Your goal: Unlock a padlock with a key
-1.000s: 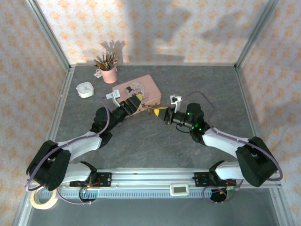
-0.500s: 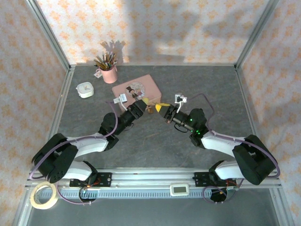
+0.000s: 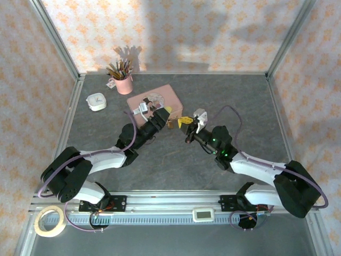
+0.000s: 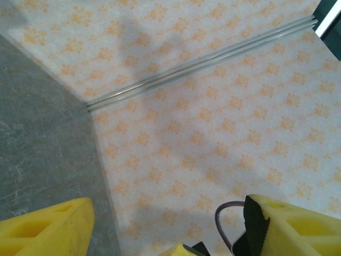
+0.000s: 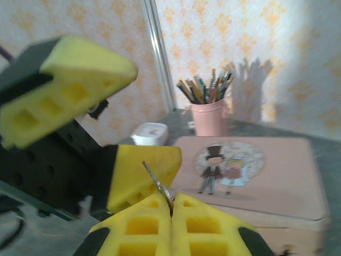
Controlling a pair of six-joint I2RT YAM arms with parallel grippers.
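Note:
My right gripper [image 5: 171, 205] is shut on the key [image 5: 157, 181], a thin grey metal blade slanting up out of its yellow fingertips. My left gripper [image 5: 106, 128] stands open right in front of it. Its lower finger [image 5: 141, 176] sits just behind the key and its upper finger [image 5: 69, 80] is well above. From above, the left gripper [image 3: 162, 116] and right gripper [image 3: 183, 121] nearly meet tip to tip off the front corner of the pink tin [image 3: 157, 101]. In the left wrist view, the left gripper [image 4: 168, 224] holds nothing between its fingers. The padlock is hidden.
The pink tin [image 5: 256, 176] with its bride-and-groom picture lies just behind the grippers. A pink cup of pencils [image 3: 123, 82] and a small white box [image 3: 96, 101] stand at the back left. A tape roll [image 3: 49, 221] lies outside the frame at the near left.
The left arm has moved its gripper slightly right, still close to the right gripper. The right gripper has risen slightly and turned, still shut on the key.

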